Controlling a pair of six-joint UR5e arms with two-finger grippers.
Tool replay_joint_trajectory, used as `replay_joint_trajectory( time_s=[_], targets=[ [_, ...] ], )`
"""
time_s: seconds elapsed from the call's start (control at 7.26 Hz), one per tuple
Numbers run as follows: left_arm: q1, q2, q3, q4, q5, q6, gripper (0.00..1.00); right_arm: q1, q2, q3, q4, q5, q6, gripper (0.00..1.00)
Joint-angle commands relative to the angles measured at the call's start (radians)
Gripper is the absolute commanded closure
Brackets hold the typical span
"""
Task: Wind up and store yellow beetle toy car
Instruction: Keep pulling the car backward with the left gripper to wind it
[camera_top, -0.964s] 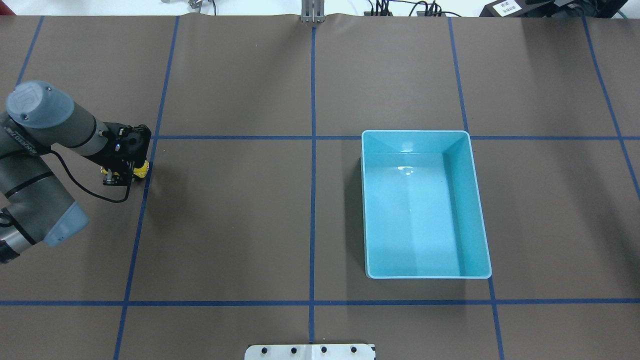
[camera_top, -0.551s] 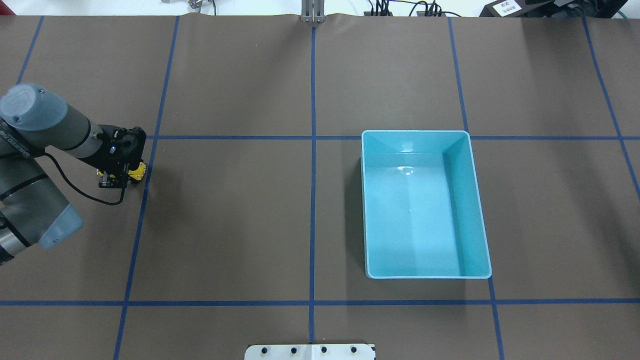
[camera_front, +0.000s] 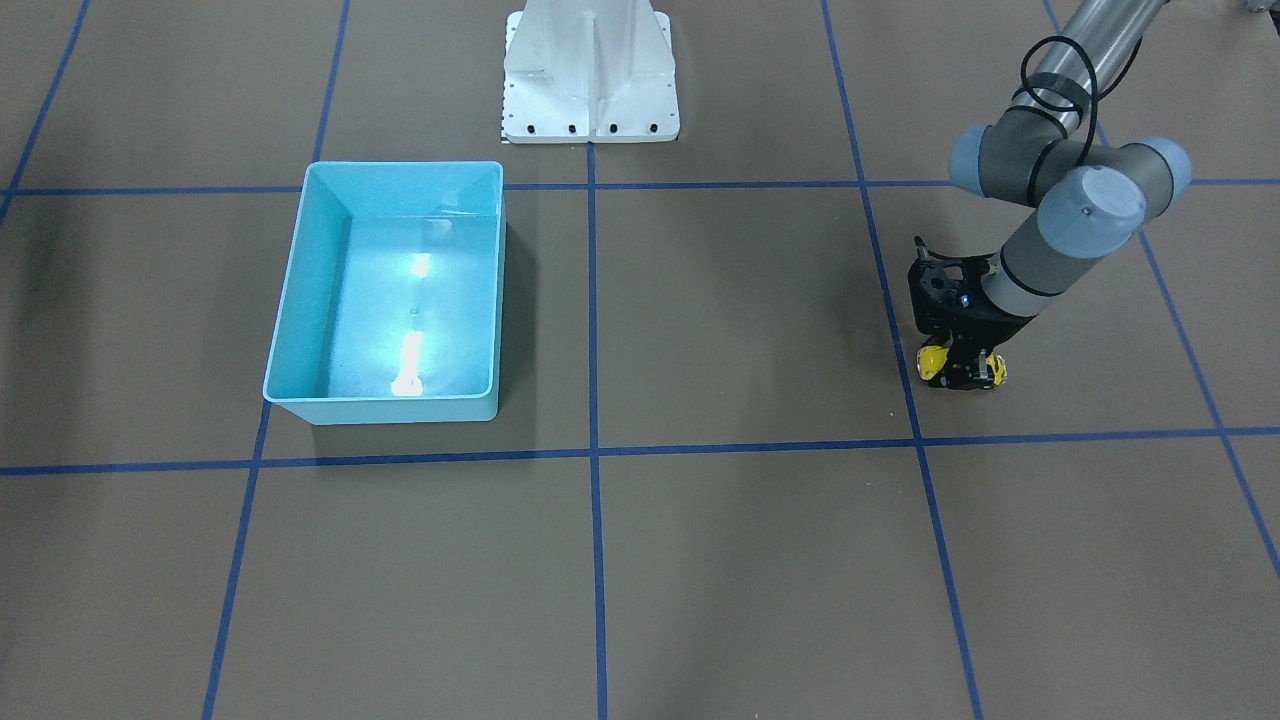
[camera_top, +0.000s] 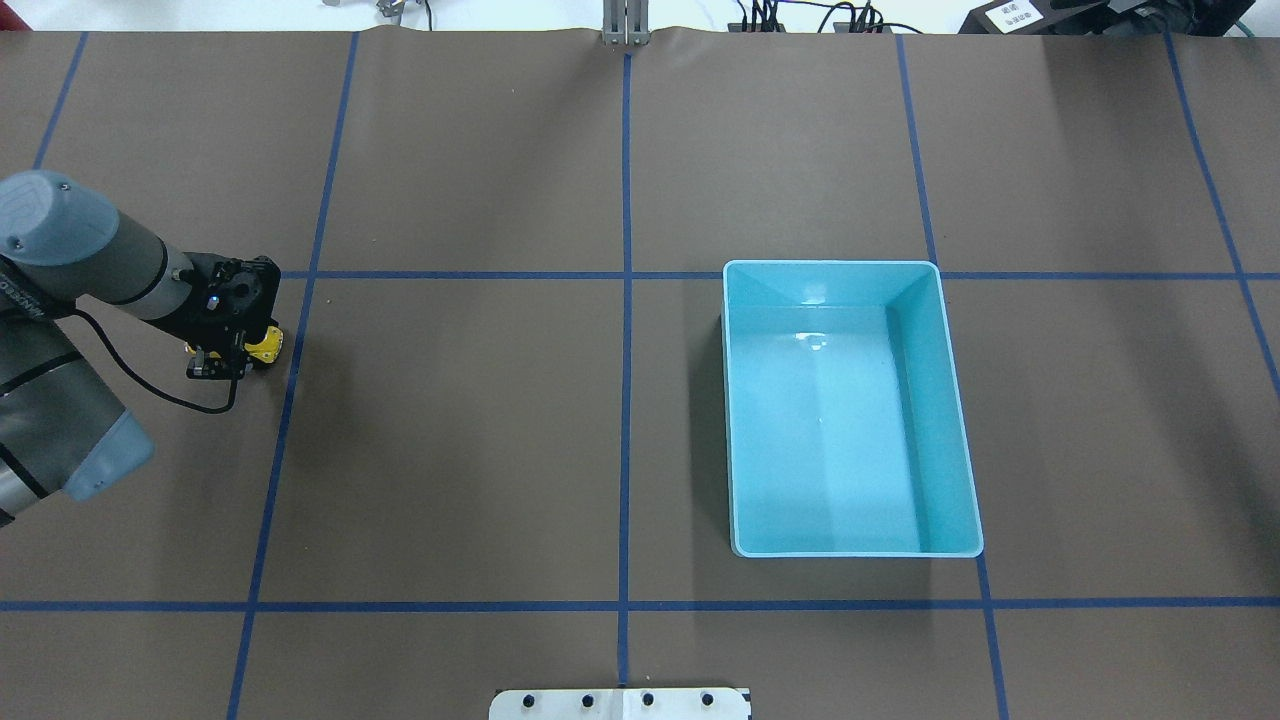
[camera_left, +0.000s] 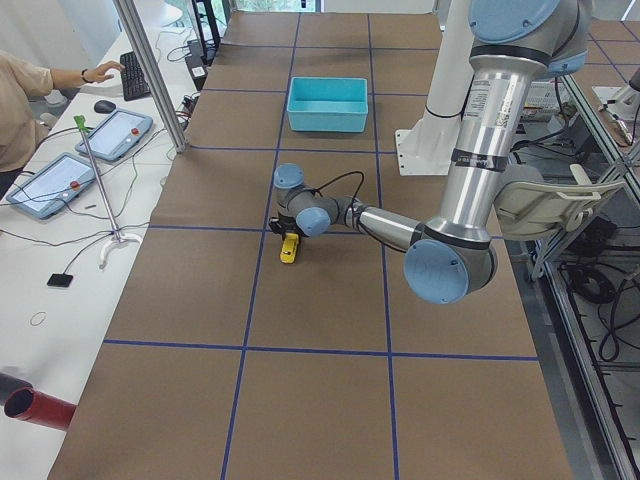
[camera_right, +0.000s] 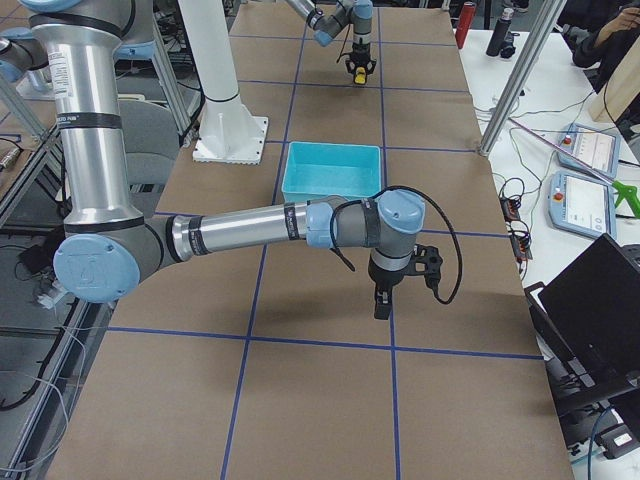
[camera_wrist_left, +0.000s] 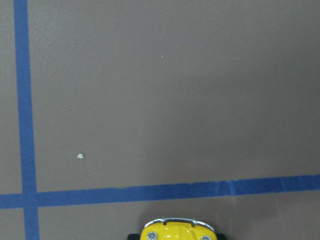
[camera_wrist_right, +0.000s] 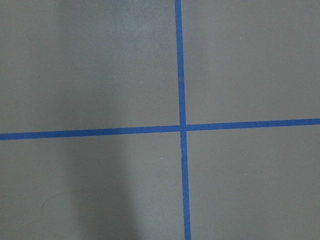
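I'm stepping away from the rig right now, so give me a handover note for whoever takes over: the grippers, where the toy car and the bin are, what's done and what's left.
Left gripper: shut on the yellow beetle toy car, low over the table at the robot's far left. I cannot tell whether the wheels touch.
Right gripper: hangs well up over bare table on the robot's right. It is open.
Light-blue bin: on the robot's right half, empty.
Done: car grasped. Whether it is wound does not show.
Left: wind it if needed, let it go on the table where it is, and set it in the bin.
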Motion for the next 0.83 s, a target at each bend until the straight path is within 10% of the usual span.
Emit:
replay_joint_trajectory(
  time_s=[0.0, 0.41, 0.55, 0.69],
  targets=[
    [-0.004, 0.005, 0.002, -0.012, -0.004, 0.000, 1.00, 0.000, 0.000, 0.002, 0.000, 0.002, 0.000, 0.00],
    [-0.005, 0.005, 0.002, -0.012, -0.004, -0.003, 1.00, 0.000, 0.002, 0.007, 0.000, 0.002, 0.000, 0.00],
    [-0.005, 0.005, 0.005, -0.012, -0.004, -0.002, 0.01, 0.002, 0.000, 0.009, 0.000, 0.003, 0.000, 0.00],
    [-0.007, 0.005, 0.005, -0.012, -0.004, -0.002, 0.00, 0.011, -0.007, 0.009, 0.000, 0.005, -0.002, 0.00]
  ],
)
